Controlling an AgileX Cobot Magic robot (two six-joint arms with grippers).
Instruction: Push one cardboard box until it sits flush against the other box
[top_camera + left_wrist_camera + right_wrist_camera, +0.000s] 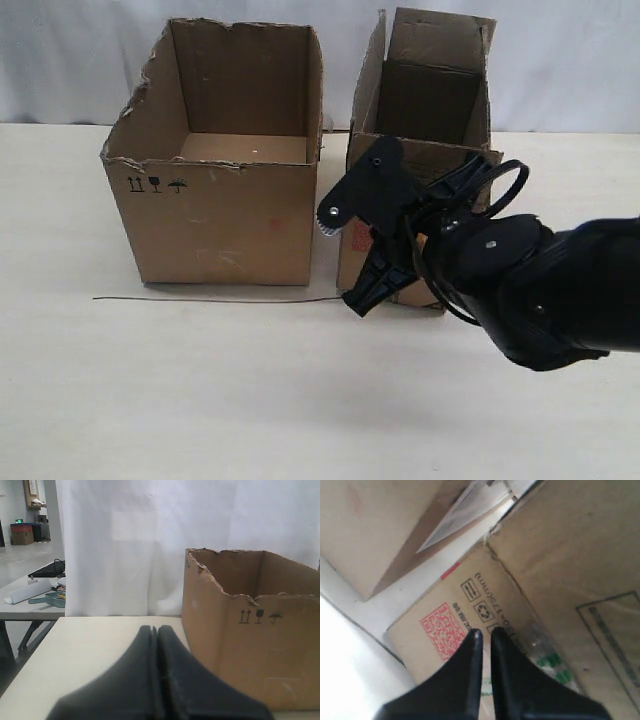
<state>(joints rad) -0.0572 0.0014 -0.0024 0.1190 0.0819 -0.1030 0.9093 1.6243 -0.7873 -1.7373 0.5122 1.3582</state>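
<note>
The cardboard box [425, 95], narrow with upright flaps, stands at the right. The other box [220, 215], wider with a torn rim and black symbols, stands left of it across a slim gap. My right gripper [362, 300] is shut with nothing in it and hangs low in front of the narrow box's front face, near its left corner. In the right wrist view its tips [485, 632] lie close to the red square sticker [444, 629] and green tape [551, 661]; contact cannot be told. My left gripper [154, 628] is shut and empty, left of the wide box [250, 655].
A thin dark wire [200, 299] lies on the pale table [200, 400] along the front of the wide box. White curtain hangs behind both boxes. My right arm [540, 290] reaches in from the right edge.
</note>
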